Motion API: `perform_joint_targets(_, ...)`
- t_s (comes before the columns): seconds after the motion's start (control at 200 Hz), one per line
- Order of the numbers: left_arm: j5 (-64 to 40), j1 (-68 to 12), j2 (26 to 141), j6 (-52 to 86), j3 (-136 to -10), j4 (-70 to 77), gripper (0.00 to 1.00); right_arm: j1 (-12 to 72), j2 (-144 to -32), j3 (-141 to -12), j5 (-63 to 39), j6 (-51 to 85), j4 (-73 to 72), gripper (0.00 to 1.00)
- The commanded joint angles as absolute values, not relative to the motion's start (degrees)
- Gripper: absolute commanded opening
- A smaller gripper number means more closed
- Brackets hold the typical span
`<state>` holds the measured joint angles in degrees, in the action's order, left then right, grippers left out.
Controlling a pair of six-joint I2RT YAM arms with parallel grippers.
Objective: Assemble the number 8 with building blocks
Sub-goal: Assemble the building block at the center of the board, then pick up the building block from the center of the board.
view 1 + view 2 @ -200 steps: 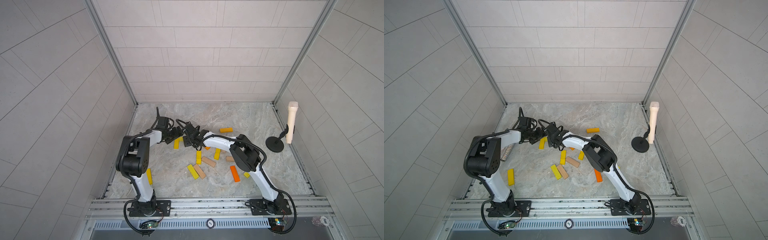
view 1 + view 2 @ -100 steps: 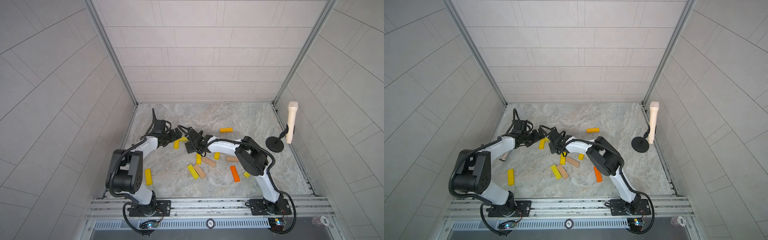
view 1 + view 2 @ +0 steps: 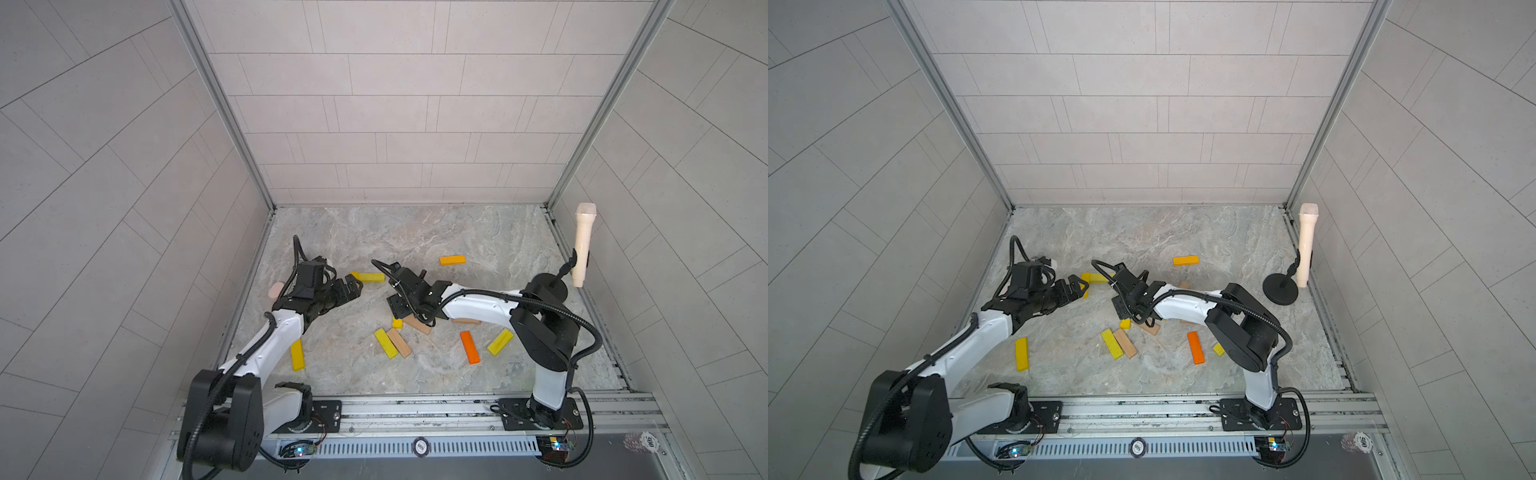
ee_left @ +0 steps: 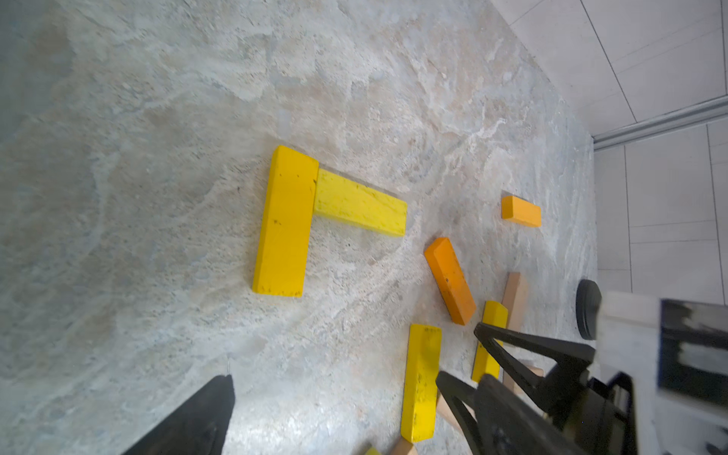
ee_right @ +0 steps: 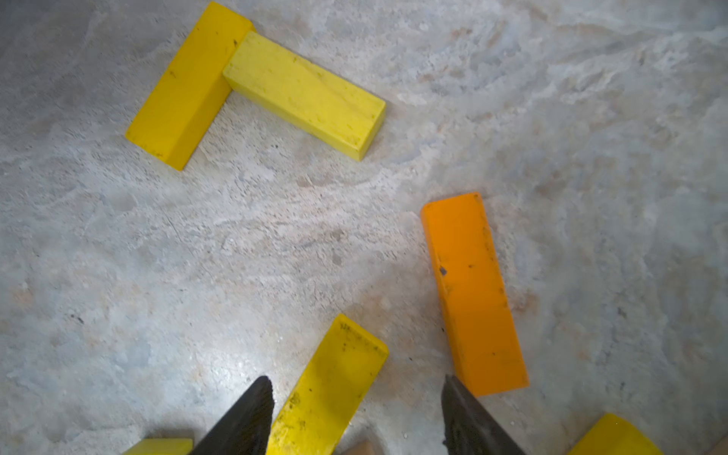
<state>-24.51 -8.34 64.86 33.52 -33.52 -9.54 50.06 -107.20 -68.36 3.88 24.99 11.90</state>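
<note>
– Blocks [image 3: 400, 343]: how far along is the 8?
– Barely begun, I'd judge. Two yellow ones meet at a right angle, an L [image 4: 291, 220], at about 10 o'clock on the floor [image 3: 415, 232] in both top views. The rest lie loose, mostly from 4 to 8 o'clock, with a lone orange [image 3: 452, 260] at 1.
– And the grippers?
– The left gripper [image 3: 354, 288] is spread wide and empty, just at the L's 8 o'clock. The right gripper [image 5: 356, 378] straddles the end of a yellow block [image 5: 327, 394], jaws apart and not clamped. An orange block [image 5: 472, 295] lies close beside it.
– Next move?
– Likely move the right gripper on to the right past that yellow block, leaving it where it lies.
</note>
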Motion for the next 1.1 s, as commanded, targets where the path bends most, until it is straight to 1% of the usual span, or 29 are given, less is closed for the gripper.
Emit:
perform_joint_targets(0.0, -25.47, -9.04, 60.84, 35.86, -30.52, -11.92, 1.0, 48.7, -105.22, -66.02, 3.32, 23.35, 11.62, 0.67)
perform_joint_targets(0.25, -25.94, -9.19, 54.28, 38.19, -27.34, -12.23, 1.0, 46.02, -105.71, -64.92, 0.89, 21.36, 12.22, 0.64)
perform_joint_targets(0.715, -24.76, -9.19, 54.38, 39.74, -27.87, -10.66, 1.0, 44.93, -108.47, -67.1, 0.36, 20.07, 13.87, 0.62)
perform_joint_targets(0.901, -24.38, -9.05, 53.97, 44.65, -25.25, -5.11, 1.0, 44.91, -108.94, -67.93, -0.09, 19.51, 14.28, 0.61)
perform_joint_targets(1.091, -25.23, -9.05, 52.78, 44.16, -24.68, -3.31, 1.0, 44.87, -109.32, -68.2, -0.18, 20.28, 13.96, 0.61)
